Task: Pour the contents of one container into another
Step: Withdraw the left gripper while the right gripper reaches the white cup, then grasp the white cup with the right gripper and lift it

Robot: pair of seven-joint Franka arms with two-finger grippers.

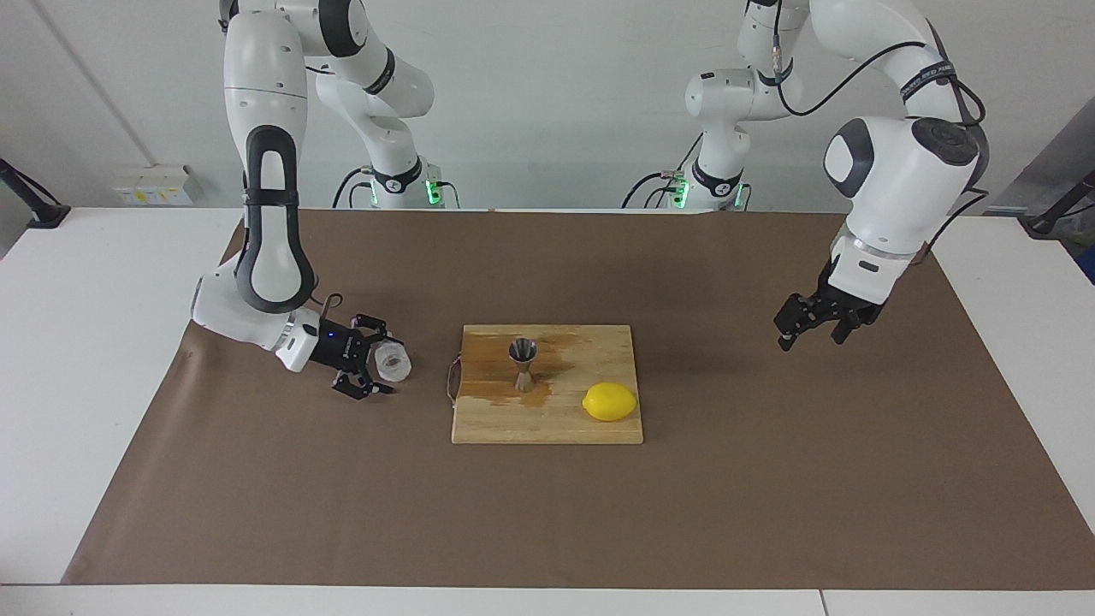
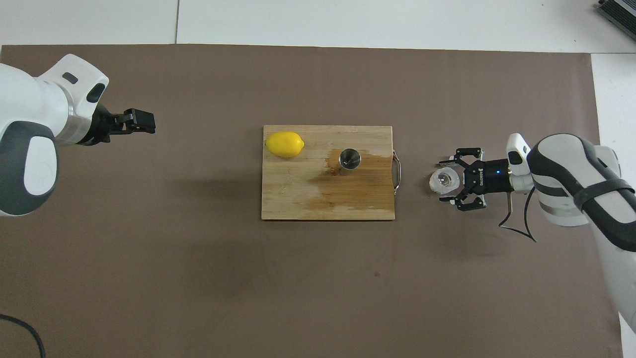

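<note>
Now right gripper (image 1: 381, 369) w/ fingers spread straddles squat textured clear cup (image 1: 393, 361); hourglass steel jigger (image 1: 523, 364) beside on wood board (image 1: 547, 423); left gripper (image 1: 813, 329) open, moving away from board.

- I see bare brown mat between the clear cup (image 1: 393, 361) and the cutting board (image 1: 547, 423); only the board's metal handle (image 1: 451, 380) juts into that gap.
- On the board, the lemon (image 1: 610, 401) sits near the jigger (image 1: 523, 364), toward the left arm's end.
- The right hand (image 1: 382, 359) flanks the cup.
- The left hand (image 1: 808, 329) hangs over open mat, well apart from the board.
</note>
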